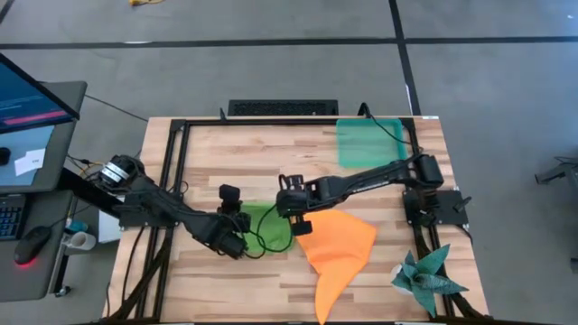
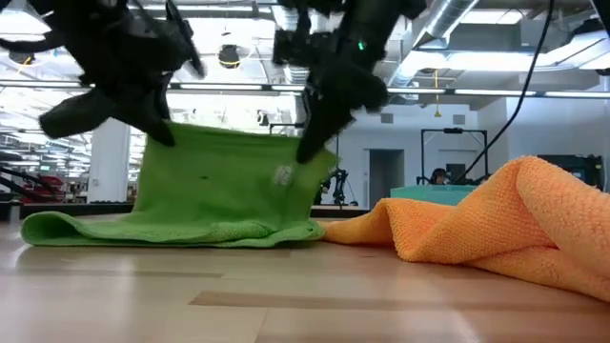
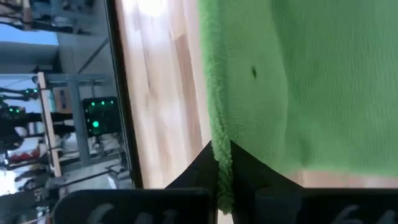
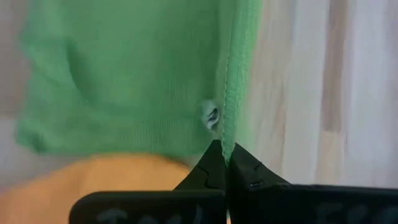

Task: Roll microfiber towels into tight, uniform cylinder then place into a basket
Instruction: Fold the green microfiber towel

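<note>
A lime green microfiber towel hangs between my two grippers, its lower end folded on the wooden table. My left gripper is shut on its upper left corner and my right gripper on its upper right corner. In the high view the green towel shows between my left gripper and my right gripper. An orange microfiber towel lies crumpled just right of it. The teal-green basket stands at the far right of the table. My left gripper pinches the green towel's hemmed side edge between its two fingers, slanting down from the table's left. The cloth hangs below it and its lower end rests on the table. My right gripper pinches the opposite hemmed edge between its two fingers, slanting steeply down from above. The cloth spans between the two holds, with a slight sag at the top.
A dark teal spiky plant stands at the near right corner. A black keyboard sits past the table's far edge, a laptop off to the left. Bare wood shows at the far left and near left.
</note>
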